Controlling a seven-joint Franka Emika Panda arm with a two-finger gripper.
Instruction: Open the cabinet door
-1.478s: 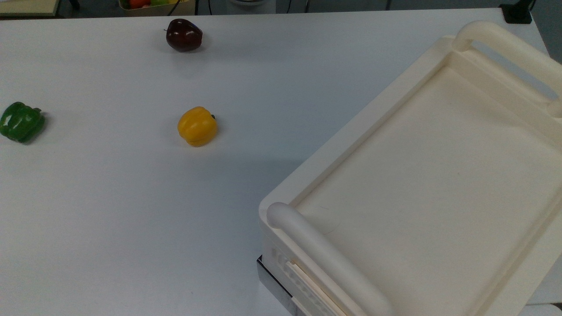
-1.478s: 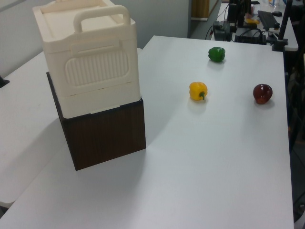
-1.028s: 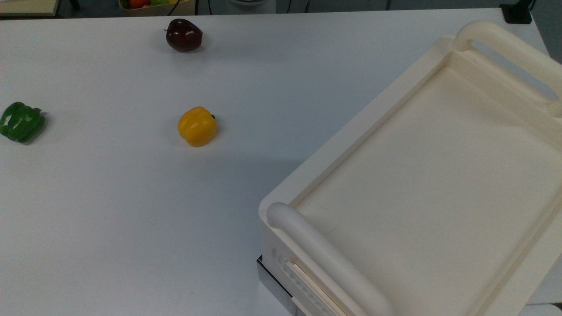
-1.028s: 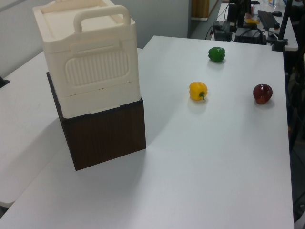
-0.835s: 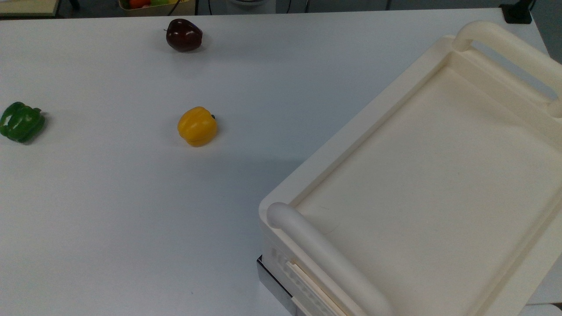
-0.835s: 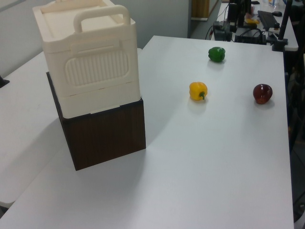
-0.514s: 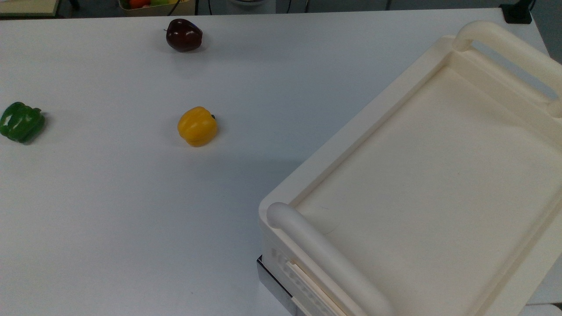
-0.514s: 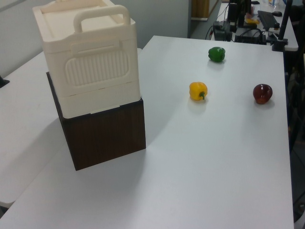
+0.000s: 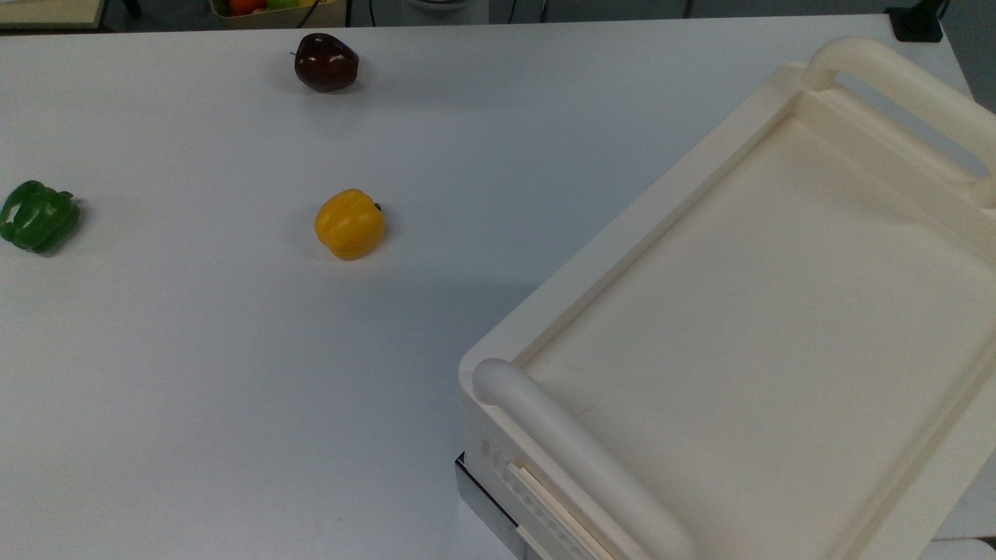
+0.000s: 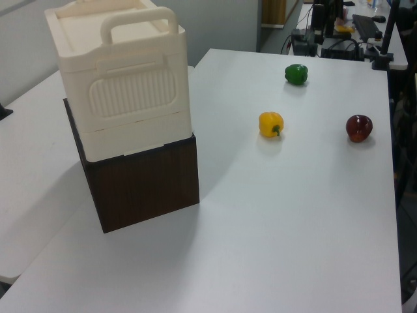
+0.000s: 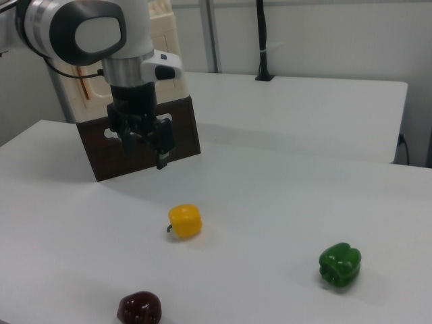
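White tabletop (image 10: 306,215); cream cabinet (image 10: 124,91) stacked on dark wood base (image 10: 146,186); cabinet door (image 11: 84,91) glimpsed behind gripper (image 11: 144,150), judged light, rigid, hinged; hold best taken at copper bar handle (image 11: 79,77); fingers open; yellow pepper (image 9: 349,224) nearby.

A plain white bench (image 9: 194,373) carries a glossy yellow bell pepper (image 9: 349,224), a green bell pepper (image 9: 37,216) and a dark maroon apple (image 9: 326,62). The ribbed cream plastic cabinet (image 10: 127,91) (dark brown wood-grain base (image 10: 146,186)) stands beside them.
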